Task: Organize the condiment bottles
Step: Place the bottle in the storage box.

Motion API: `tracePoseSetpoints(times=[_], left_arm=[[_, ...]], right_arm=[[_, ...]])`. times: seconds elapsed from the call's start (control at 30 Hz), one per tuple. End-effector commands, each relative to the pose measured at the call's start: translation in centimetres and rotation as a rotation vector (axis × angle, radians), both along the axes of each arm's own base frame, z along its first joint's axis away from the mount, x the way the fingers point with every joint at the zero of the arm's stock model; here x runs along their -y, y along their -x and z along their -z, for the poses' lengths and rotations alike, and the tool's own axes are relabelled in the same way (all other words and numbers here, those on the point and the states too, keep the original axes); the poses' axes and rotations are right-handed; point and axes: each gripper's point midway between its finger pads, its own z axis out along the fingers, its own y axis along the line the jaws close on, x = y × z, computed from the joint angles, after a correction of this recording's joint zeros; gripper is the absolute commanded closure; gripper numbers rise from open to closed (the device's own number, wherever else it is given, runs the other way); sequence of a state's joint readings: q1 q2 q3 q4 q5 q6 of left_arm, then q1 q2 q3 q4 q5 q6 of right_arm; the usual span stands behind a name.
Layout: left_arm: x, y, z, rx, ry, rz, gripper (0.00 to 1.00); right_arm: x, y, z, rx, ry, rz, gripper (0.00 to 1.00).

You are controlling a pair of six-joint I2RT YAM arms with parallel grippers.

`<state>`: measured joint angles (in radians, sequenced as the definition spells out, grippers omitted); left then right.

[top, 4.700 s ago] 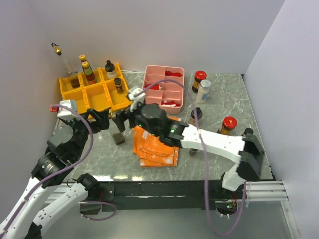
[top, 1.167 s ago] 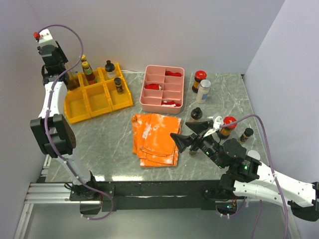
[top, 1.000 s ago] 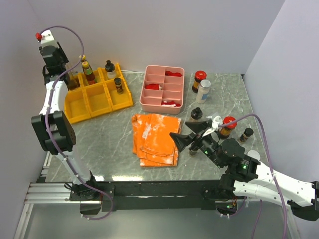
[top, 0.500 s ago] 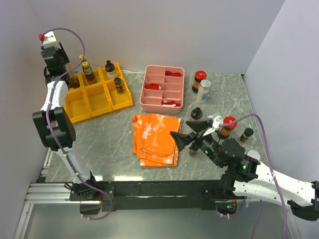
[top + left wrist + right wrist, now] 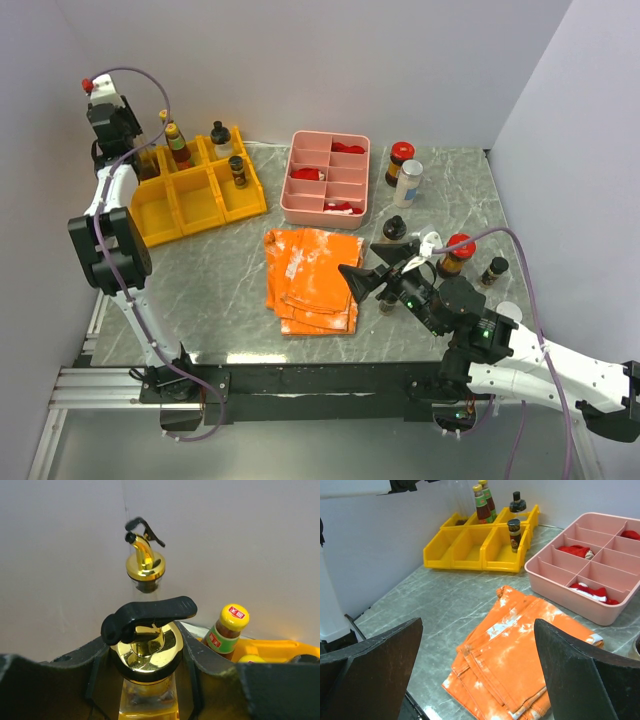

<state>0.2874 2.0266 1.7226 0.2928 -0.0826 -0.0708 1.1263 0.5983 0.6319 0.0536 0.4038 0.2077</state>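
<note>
Left wrist view: left gripper (image 5: 147,656) clamps the pourer bottle (image 5: 146,632) at frame centre, one finger each side of its neck, beside the yellow bins (image 5: 272,649). Right wrist view: right gripper (image 5: 480,672) gapes wide and empty over the orange cloth (image 5: 520,640).

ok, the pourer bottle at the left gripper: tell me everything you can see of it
The pourer bottle is clear glass, with yellow showing through the neck. On top sits a shiny gold spout with a black flip lever across it. It is upright, near the wall, beside a yellow-capped sauce bottle. The left gripper straddles its top, with fingers close on both sides; contact cannot be confirmed. Body and base are hidden.
</note>
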Motion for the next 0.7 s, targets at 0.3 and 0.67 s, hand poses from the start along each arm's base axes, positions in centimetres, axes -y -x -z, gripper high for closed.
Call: tracePoseSetpoints(times=[0.3,0.67], left_arm=[[-0.2,-0.8,-3.5,0.142,-0.016,0.039,0.76],[-0.5,-0.9,-1.8,0.104,-0.004,0.038,0.52]], right_arm=[[0.2,-0.5,-0.9,0.024,-0.025,0.033,0.00],[0.1,-0.4,-0.9,0.023,-0.021,0.027,0.00]])
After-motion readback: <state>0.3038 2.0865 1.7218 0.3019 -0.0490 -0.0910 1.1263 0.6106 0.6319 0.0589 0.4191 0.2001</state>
